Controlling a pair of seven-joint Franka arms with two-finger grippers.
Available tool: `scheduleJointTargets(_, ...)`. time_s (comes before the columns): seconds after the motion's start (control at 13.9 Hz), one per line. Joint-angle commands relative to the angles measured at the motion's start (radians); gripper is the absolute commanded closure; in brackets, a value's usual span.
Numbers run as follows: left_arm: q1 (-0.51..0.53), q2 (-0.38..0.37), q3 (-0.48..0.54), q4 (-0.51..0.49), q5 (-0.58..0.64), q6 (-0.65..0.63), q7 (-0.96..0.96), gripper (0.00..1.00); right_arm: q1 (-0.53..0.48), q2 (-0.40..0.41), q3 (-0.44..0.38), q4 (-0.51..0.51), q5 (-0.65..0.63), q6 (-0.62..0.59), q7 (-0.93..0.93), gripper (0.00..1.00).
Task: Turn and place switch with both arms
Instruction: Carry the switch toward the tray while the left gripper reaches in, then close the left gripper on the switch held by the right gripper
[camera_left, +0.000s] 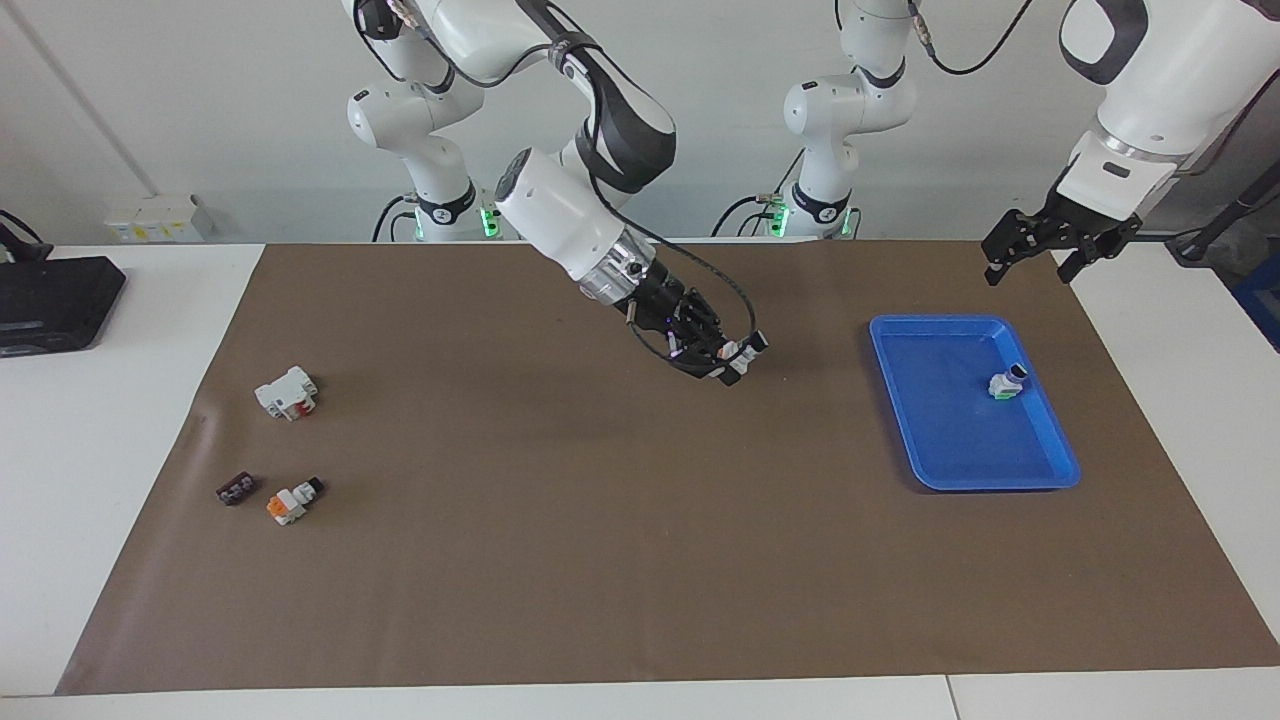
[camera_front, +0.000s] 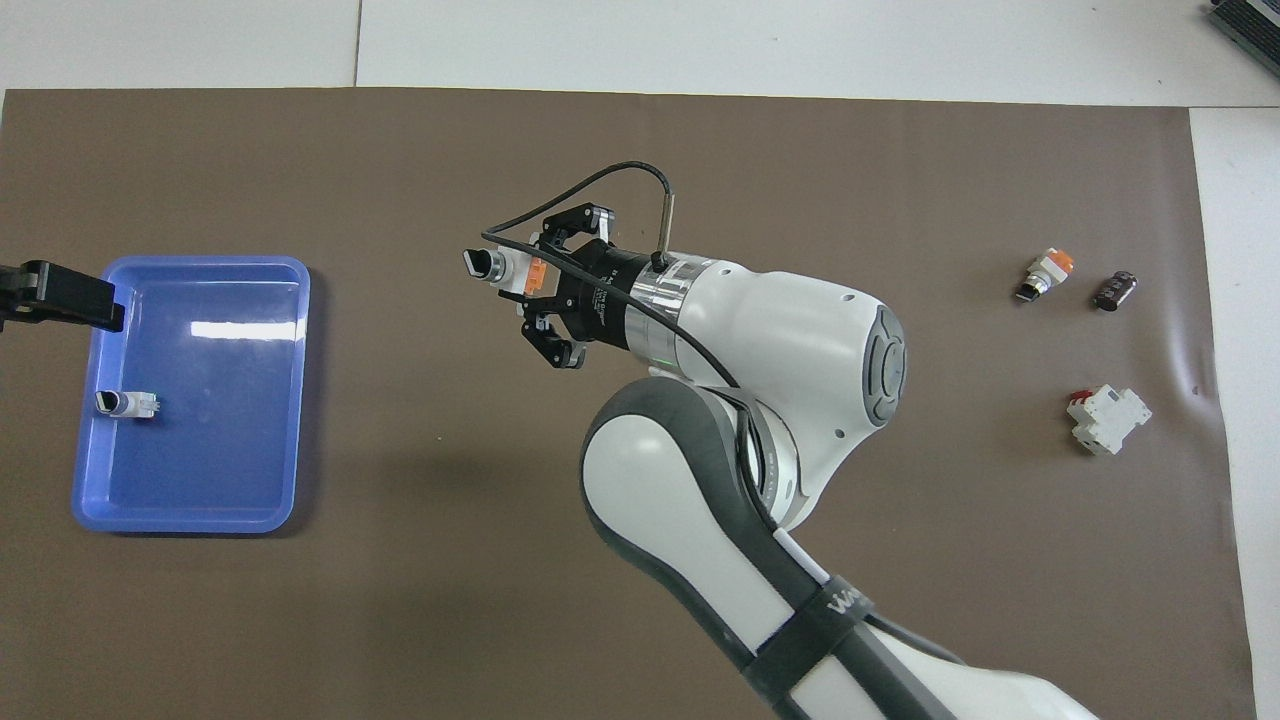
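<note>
Right end effector (camera_front: 520, 275) grips switch (camera_front: 500, 268); orange face shows overhead.

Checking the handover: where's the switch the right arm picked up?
The switch is clamped in the right end effector, in the air over the bare mat mid-table, knob pointing toward the blue tray at the left arm's end.

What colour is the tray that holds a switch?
The tray is blue; this shows best in the facing view.
</note>
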Motion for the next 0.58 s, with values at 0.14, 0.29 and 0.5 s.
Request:
scheduleJointTargets(0.14, -0.011, -0.058, 0.004, -0.087, -0.099, 0.036, -0.057, 0.00, 0.080, 0.046, -0.002, 0.094, -0.034, 0.024, -0.072, 1.00)
scheduleJointTargets(0.29, -0.018, -0.058, 0.003, -0.088, -0.174, 0.065, -0.186, 0.00, 0.083, 0.046, -0.003, 0.083, -0.056, 0.000, -0.094, 1.00)
scheduleJointTargets(0.5, -0.026, -0.061, 0.004, -0.111, -0.362, 0.113, -0.350, 0.07, 0.085, 0.044, -0.003, 0.082, -0.152, -0.041, -0.085, 1.00)
